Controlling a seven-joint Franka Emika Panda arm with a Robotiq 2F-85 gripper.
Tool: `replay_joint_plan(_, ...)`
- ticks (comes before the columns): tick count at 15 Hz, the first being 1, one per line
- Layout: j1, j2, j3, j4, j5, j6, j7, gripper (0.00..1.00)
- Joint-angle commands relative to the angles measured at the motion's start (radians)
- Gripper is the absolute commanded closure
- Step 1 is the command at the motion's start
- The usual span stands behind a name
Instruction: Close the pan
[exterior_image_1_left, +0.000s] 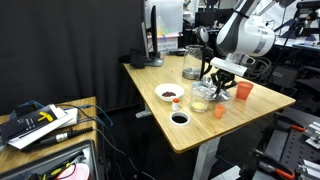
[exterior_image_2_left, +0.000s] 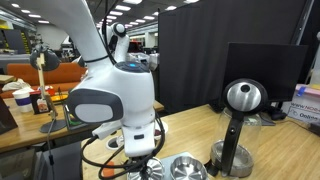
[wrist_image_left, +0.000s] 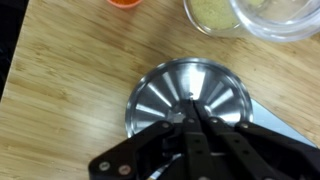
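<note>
Lid-lifting step, just begun. Gripper (wrist_image_left: 190, 112) clenched on knob of fluted lid (wrist_image_left: 160, 95); pan (exterior_image_2_left: 188, 168) beside it, on surface (wrist_image_left: 60, 90), near glass bowl (wrist_image_left: 250, 15). Lid not yet seated. Next move calls for carrying lid over to pan, then lowering.

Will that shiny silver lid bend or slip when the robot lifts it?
Probably stiff: the lid looks like solid polished metal, so it shouldn't flop. It may be slippery, since it is mirror-smooth and the gripper seems to pinch only its small centre. It looks low and flat, so it is unlikely to tip on the wooden table.
</note>
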Motion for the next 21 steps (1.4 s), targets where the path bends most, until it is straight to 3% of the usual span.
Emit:
replay_joint_plan(1, -0.004, -0.095, 0.014, -0.048, 0.017, 0.011, -0.021, 0.99)
replay_joint_plan(6, 0.013, -0.141, -0.029, -0.005, -0.030, 0.025, 0.018, 0.99)
replay_joint_plan(14, 0.017, 0.009, -0.146, 0.202, -0.252, -0.109, 0.172, 0.99)
replay_joint_plan(20, 0.004, 0.093, -0.144, 0.317, -0.275, -0.198, 0.231, 0.99)
replay_joint_plan(21, 0.004, 0.076, -0.139, 0.285, -0.271, -0.156, 0.214, 0.99)
